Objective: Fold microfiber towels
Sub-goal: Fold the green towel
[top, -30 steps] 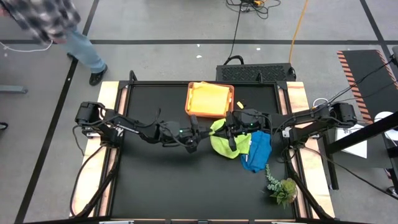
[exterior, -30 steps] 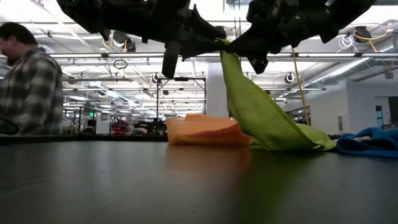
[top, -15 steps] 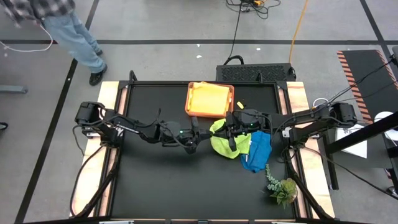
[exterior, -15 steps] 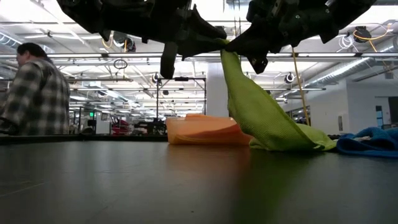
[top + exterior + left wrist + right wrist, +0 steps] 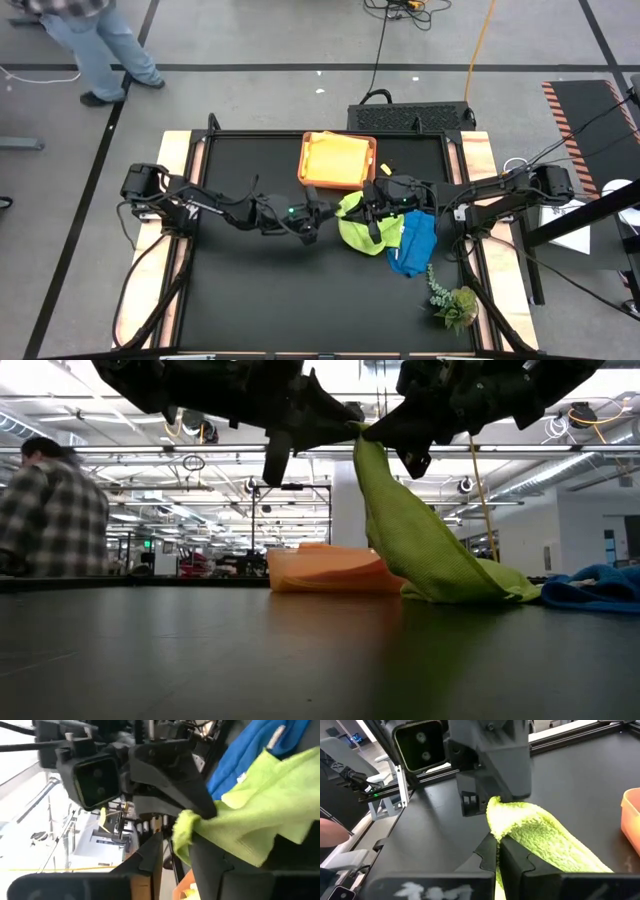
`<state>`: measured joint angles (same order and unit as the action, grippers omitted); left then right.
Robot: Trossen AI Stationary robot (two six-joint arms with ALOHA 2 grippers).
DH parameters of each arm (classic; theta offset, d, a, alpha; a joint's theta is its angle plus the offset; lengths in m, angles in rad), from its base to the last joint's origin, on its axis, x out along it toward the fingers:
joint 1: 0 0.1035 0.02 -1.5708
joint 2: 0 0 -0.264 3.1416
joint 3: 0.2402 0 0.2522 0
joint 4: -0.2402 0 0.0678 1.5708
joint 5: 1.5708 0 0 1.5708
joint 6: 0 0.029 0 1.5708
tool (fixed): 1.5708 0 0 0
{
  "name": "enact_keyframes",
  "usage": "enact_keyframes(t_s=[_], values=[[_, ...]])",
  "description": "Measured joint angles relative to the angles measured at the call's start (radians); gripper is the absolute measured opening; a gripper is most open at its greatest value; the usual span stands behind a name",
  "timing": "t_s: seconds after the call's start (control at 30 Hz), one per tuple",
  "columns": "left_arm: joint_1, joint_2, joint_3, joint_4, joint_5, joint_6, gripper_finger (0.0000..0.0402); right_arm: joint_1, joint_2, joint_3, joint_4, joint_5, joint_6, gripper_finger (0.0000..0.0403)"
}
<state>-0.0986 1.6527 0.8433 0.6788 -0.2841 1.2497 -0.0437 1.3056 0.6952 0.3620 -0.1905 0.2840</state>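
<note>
A lime green towel (image 5: pixel 358 228) is raised by one corner above the table's middle, and its lower part (image 5: pixel 470 585) lies on the table. My right gripper (image 5: pixel 497 842) reaches in from the right and is shut on that raised corner. My left gripper (image 5: pixel 177 845) comes level from the left, open. Its two fingers stand on either side of the corner's tip (image 5: pixel 181 831). A blue towel (image 5: pixel 412 243) lies crumpled just right of the green one. My right gripper pinches the green towel's raised corner (image 5: pixel 506 822) between its two fingers, coming almost level from the table's right. The towel slants down from the hold, fairly taut, and its lower end rests on the table. My left gripper's fingers flank the corner's tip; I cannot tell whether they touch it.
An orange tray (image 5: pixel 303 165) holding yellow cloth (image 5: pixel 340 155) stands at the far middle, just behind the grippers. A plant sprig (image 5: pixel 455 300) lies at the near right. The table's left and near parts are bare black surface. A person walks beyond the far left corner.
Both arms and the green towel have kept still. The person beyond the table's far left corner has walked on toward the left.
</note>
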Motion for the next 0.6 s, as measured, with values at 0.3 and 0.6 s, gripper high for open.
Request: enact_keyframes(t_s=[0.3,0.6], values=[[0.0,0.0,0.0,0.006,0.058,0.004,0.0058,0.0,0.0,0.0,0.0,0.0,0.0,0.0],[-0.023,-0.011,0.0,0.05,-0.042,0.061,0.0004,0.009,0.0,0.001,-0.076,-0.049,0.003,0.0063]])
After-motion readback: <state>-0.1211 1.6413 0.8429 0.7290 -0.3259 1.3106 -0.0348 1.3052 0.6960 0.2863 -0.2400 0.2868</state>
